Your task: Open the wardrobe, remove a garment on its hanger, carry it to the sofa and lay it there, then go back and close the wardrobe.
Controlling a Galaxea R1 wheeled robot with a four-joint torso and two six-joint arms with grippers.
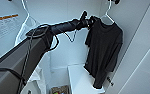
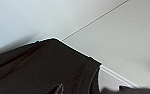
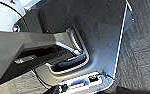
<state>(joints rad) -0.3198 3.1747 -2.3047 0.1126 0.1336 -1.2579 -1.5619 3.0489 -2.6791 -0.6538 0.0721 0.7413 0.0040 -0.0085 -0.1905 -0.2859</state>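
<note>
My left gripper (image 1: 90,22) is stretched out at the end of my arm, up against the collar and shoulder of the garment (image 1: 104,47); it is wide open and not yet gripping, though the black cloth and the black gripper run together there. The wardrobe (image 1: 66,15) stands open around all this, its white walls behind and beside the hanging things. The garment hangs inside it, toward the right-hand wall, its hem dangling above a white shelf (image 1: 78,77) low in the cabinet. From my left wrist I see its dark shoulder seam close up against the pale panel. A white T-shirt (image 1: 28,27) hangs to the left, partly behind my arm. The hanger (image 1: 108,15) pokes out above the black collar, its hook reaching up to the top of the frame. My worry, as a guess: if I catch only cloth and not the hanger, pulling could slide the shirt off it, or leave the hook snagged above.
</note>
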